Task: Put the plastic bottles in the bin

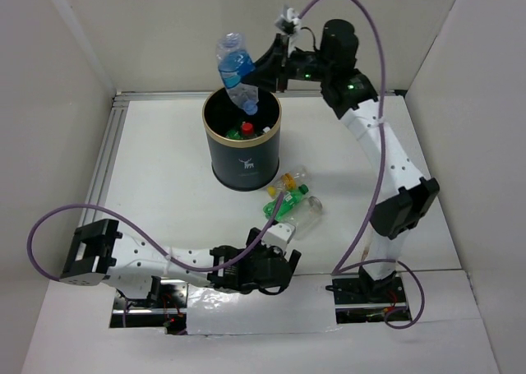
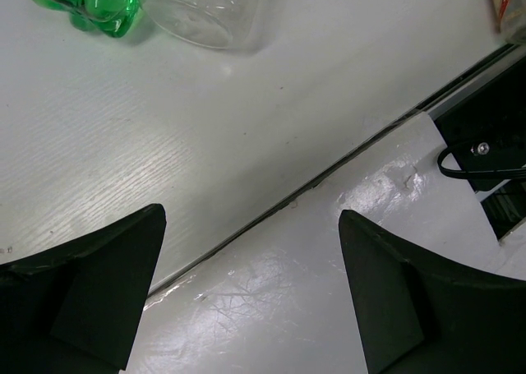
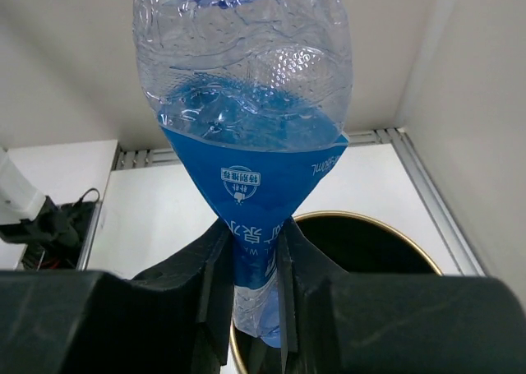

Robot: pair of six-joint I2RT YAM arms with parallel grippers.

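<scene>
Your right claw [image 3: 251, 259] clamps a blue-labelled bottle [image 3: 243, 94] neck-down over the bin [image 1: 243, 167] — a red-capped bottle [image 1: 246, 129] lies inside. Your left claw [image 2: 251, 283] stands apart.

Overhead and close right-wrist views share the bin [image 1: 243, 162].

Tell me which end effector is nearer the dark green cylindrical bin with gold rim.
Right. The right end effector holds a blue-labelled clear plastic bottle over the bin; the left end effector sits open at the near table edge.
</scene>
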